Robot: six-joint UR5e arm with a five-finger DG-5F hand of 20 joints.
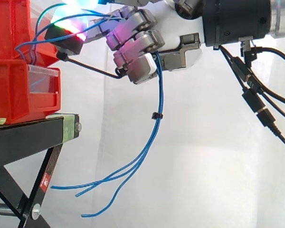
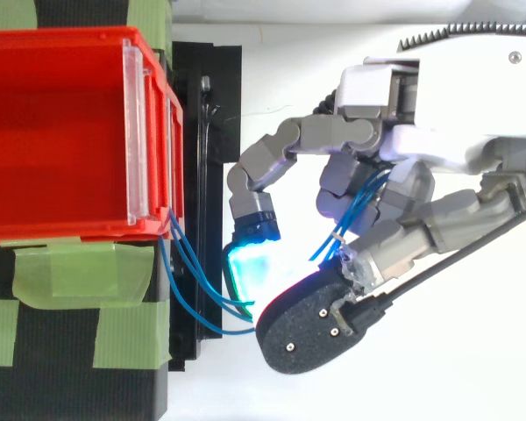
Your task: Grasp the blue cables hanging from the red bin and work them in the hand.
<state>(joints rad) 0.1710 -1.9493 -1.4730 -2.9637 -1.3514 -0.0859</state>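
- Several blue cables ran from the red bin, just past the fingertips, into the hand.
- Its fingers were curled round them.
- Their long loose ends hung down below the hand.

The hand has a white shell over the palm and grey, blocky finger links. Its thick pads are dark; one glows cyan, and another's oval back carries small silver screws. A black cylindrical wrist meets a silver flange.
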